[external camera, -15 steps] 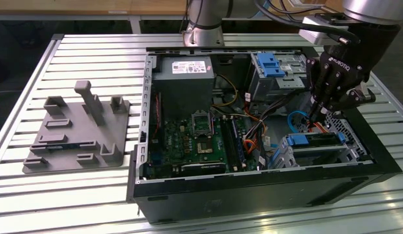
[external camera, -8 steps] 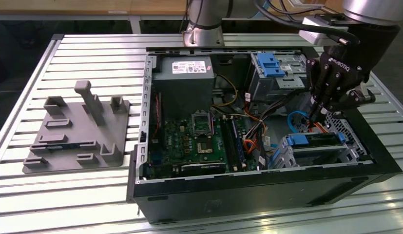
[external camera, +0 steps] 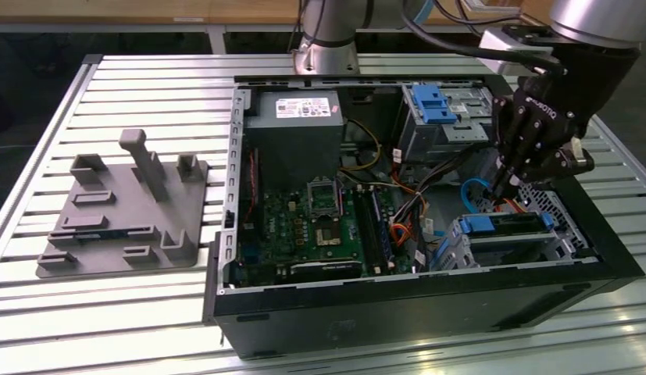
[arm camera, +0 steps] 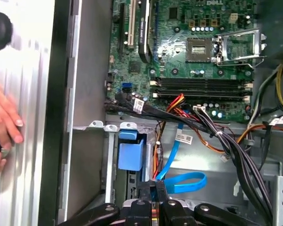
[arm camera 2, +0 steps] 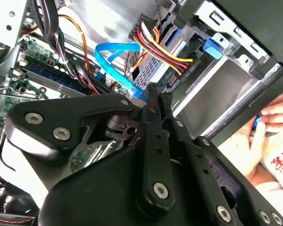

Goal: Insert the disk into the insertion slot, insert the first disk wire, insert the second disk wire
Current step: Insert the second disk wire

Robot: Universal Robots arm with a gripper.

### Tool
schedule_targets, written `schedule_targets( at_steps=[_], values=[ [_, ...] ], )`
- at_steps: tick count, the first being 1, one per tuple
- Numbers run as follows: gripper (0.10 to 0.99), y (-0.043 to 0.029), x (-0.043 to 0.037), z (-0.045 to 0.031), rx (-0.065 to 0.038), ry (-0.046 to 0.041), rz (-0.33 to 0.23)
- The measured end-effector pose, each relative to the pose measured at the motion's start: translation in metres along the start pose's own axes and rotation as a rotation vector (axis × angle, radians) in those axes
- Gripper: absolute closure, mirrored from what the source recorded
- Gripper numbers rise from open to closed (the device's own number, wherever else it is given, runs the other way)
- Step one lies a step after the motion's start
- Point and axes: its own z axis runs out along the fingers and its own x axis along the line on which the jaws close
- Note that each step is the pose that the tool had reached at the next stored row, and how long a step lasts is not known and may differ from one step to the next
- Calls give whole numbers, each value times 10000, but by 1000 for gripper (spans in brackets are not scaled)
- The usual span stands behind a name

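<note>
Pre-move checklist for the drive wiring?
1. Silver-grey hard drive in blue plastic carrier sits in perforated silver metal drive cage: ok.
2. Red-yellow-black wire bundle reaches the drive's end: ok. Fully seated: cannot tell.
3. Flat blue cable plugged in: cannot tell.
4. Gripper at the blue cable's end, jaws shut: ok.
5. Person's hand beside the case: not ok.

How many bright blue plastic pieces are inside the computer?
2. One blue bracket sits on the tall bay at the far end of the case. The other frames the disk in the insertion slot, just under the gripper. More may hide behind cables.
</note>
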Motion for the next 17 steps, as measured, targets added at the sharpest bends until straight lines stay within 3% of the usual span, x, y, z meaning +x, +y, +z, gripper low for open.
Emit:
schedule_targets(
  at_steps=[2, 7, 14, 17],
  values=[
    [925, -17, 11, 6, 7, -171, -6],
    [925, -141, 38, 10, 15, -421, -16],
    [925, -141, 68, 35, -39, -461, 410],
    [925, -141, 95, 51, -38, -527, 467]
  ],
)
